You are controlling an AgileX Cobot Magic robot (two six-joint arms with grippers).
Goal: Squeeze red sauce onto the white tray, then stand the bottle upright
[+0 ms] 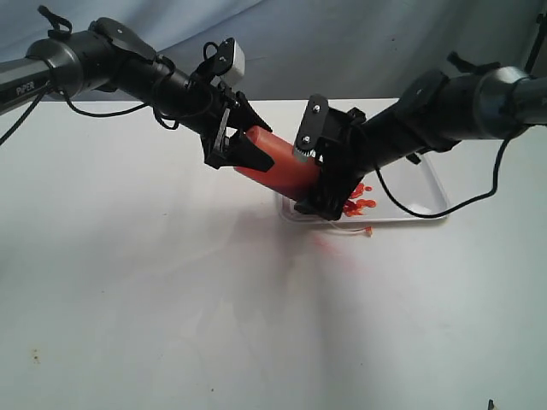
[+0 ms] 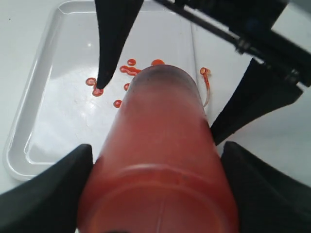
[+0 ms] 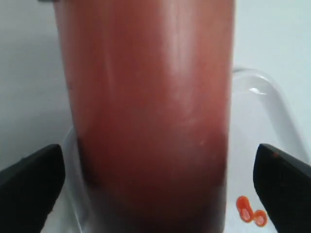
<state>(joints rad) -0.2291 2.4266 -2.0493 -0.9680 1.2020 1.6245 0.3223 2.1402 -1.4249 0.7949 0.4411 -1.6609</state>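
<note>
I'm holding the bottle [image 1: 278, 166] tilted over the white tray [image 1: 427, 201] corner, left gripper [image 1: 239, 152] clamping its base to aim; right gripper [image 3: 158, 170] open astride it, not squeezing; red sauce [image 1: 361, 198] dots the tray.

The bottle [image 1: 278, 168] is smooth, translucent plastic tinted red-orange, with a soft sheen down its side. The white tray [image 1: 427, 192] is glossy plastic with bright highlights on its rim. The red sauce [image 1: 361, 203] sits as wet, shiny drops. The tabletop [image 1: 171, 299] is smooth matt white, with a dull pink smear at the tray's 7 o'clock. The left gripper [image 1: 244, 149] and right gripper [image 1: 318, 171] have matt black plastic jaws. The backdrop [image 1: 359, 43] looks like soft blue-grey cloth.
</note>
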